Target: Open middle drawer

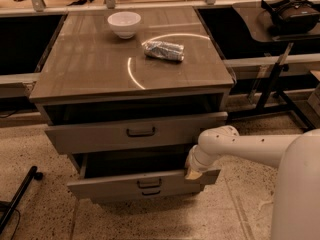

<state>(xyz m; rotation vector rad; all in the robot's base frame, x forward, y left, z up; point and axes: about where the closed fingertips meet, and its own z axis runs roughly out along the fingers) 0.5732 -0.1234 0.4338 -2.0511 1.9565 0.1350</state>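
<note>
The middle drawer (110,186), grey-brown with a small dark bar handle (149,183), stands pulled well out of the cabinet, and its dark inside shows. My gripper (193,172) is at the drawer's right end, against the top edge of the front panel. The white arm (240,146) reaches in from the right. The gripper's tip shows in front of the drawer's front panel.
The top drawer (95,134) above is slightly out. A lower drawer handle (150,193) peeks out under the middle front. A white bowl (124,24) and a silver packet (164,50) lie on the cabinet top. A headset (292,9) rests on a side table at the right. A black leg (17,199) crosses the floor at the left.
</note>
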